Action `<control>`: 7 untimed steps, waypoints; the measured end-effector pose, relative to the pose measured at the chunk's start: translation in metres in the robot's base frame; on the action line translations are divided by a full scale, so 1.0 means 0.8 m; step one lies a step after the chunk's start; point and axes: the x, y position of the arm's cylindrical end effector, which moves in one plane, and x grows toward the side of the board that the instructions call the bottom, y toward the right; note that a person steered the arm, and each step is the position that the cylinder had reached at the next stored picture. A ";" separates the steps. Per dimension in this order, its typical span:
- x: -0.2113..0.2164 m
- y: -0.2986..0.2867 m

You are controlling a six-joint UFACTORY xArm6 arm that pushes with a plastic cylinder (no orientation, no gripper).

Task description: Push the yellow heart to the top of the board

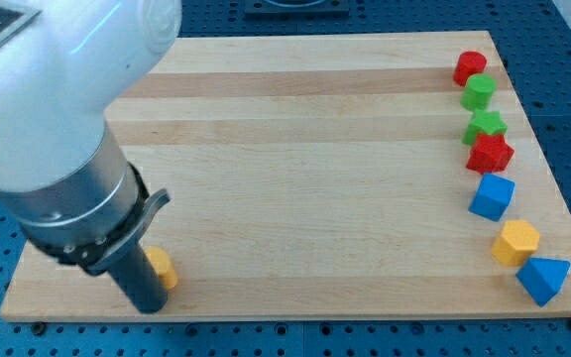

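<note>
A small yellow block [164,268], its shape mostly hidden by the arm, lies near the board's bottom left corner. My tip [151,306] stands just below and left of it, and the dark rod covers the block's left side and seems to touch it. The large white and grey arm body fills the view's upper left and hides part of the board [295,149].
A column of blocks runs down the board's right edge: a red block [470,67], a round green block [479,91], a green star [485,126], a red star [490,154], a blue cube [492,196], a yellow hexagon-like block [515,242] and a blue wedge [544,279].
</note>
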 end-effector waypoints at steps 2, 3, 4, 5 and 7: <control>-0.192 0.000; -0.235 0.000; -0.235 0.000; -0.233 -0.011; -0.333 -0.015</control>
